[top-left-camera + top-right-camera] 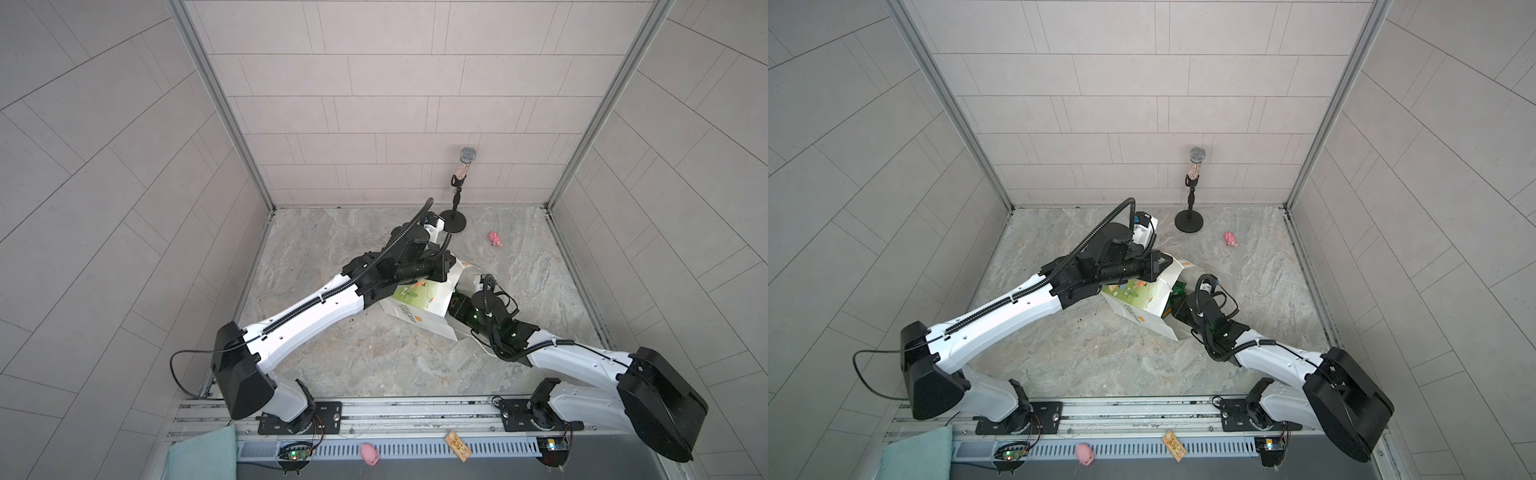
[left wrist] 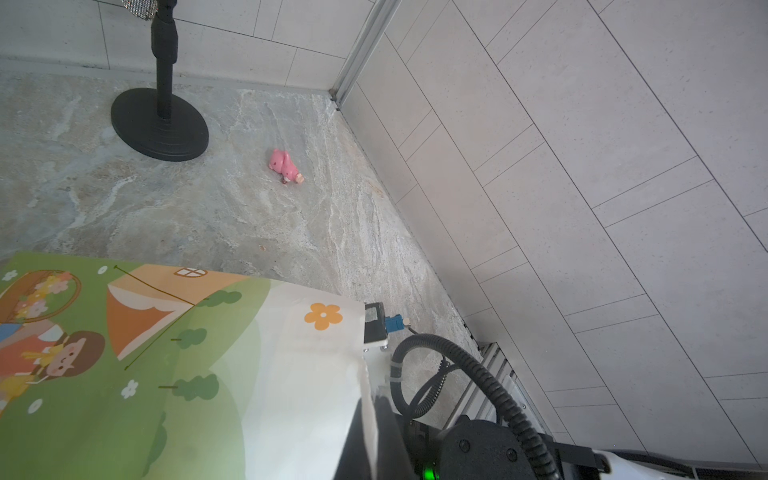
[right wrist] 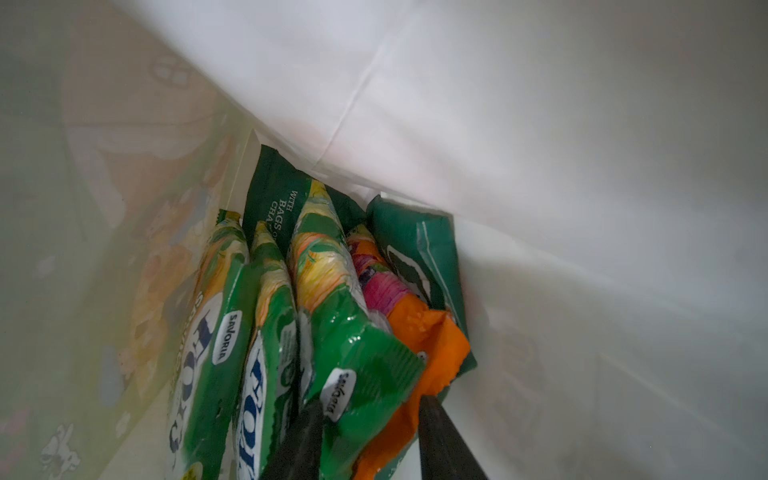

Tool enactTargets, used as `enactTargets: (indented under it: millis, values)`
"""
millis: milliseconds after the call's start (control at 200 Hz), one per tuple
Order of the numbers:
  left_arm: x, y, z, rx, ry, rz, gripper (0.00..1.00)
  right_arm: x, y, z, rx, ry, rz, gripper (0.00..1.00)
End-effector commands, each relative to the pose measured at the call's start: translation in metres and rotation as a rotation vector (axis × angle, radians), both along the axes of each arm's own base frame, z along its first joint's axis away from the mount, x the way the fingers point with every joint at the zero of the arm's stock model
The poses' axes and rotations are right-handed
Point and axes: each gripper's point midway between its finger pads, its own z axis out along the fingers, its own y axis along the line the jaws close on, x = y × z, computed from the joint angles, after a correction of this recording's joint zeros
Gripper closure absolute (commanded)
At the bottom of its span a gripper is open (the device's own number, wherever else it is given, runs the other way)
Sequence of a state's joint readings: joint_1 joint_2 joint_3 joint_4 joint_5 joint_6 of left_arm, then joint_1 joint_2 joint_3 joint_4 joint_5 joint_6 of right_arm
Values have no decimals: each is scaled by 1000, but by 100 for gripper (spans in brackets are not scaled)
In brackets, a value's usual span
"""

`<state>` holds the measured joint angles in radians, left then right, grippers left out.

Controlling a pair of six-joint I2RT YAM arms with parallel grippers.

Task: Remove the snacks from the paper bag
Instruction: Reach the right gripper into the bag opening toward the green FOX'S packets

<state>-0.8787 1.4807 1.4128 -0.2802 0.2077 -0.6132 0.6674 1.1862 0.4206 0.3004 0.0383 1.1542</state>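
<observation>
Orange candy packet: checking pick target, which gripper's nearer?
Right: the right gripper has the orange candy packet between its jaws inside the paper bag; left gripper pinches the bag's rim.

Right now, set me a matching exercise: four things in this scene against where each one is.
Things:
1. orange packet
2. microphone stand
3. teal cloth
4. wooden tag

Places:
a. at the front left corner
b. inside the paper bag
c. on the slotted strip along the front
d. upright near the back wall

Pairs: 1-b, 2-d, 3-a, 4-c.
</observation>
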Motion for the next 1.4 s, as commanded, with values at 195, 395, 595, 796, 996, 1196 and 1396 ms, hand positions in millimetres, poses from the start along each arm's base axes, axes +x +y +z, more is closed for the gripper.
enactTargets:
  millis: [195, 395, 595, 796, 996, 1196, 1396]
  values:
    - [0, 1, 11, -29, -28, 2, 100, 13, 27, 21, 112, -62, 57, 59]
    - [1, 6, 11, -16, -35, 21, 100, 16, 35, 20, 121, -63, 78, 76]
    - [1, 14, 7, 21, -51, 41, 100, 12, 30, 33, 38, -75, 108, 82]
    - [3, 18, 5, 39, -58, 54, 100, 9, 12, 40, -54, -127, 93, 98]
    - [4, 20, 4, 47, -63, 63, 100, 7, 9, 48, -93, -141, 114, 100]
    - [6, 24, 5, 59, -72, 86, 100, 3, 5, 48, -129, -126, 125, 100]
    - [5, 24, 5, 59, -75, 80, 100, 3, -3, 36, -110, -95, 97, 86]
